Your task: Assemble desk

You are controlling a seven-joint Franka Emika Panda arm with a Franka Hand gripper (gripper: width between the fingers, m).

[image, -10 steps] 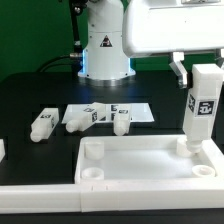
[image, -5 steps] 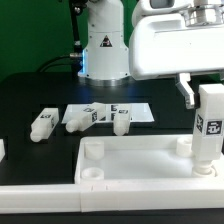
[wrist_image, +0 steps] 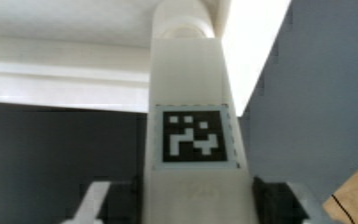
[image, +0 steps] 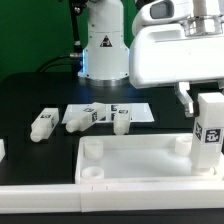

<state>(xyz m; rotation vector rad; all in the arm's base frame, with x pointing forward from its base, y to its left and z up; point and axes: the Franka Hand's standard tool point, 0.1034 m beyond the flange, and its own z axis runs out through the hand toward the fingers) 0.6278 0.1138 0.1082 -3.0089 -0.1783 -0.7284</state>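
Free tabletop point(image: 140, 160) middle; upright leg point(image: 209, 135) at corner.

tabletop point(image: 140, 160) end beyond frame edge

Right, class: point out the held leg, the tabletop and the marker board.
held leg point(image: 209, 135), exterior view, on its tag.
tabletop point(image: 140, 165), exterior view, bare floor inside the rim.
marker board point(image: 142, 113), exterior view, its end toward the exterior view's right.

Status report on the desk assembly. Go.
Gripper shut on leg, upright. Lower end at tabletop corner, exterior view's right; seating unclear. Three loose legs lie behind the tabletop, none near that corner.
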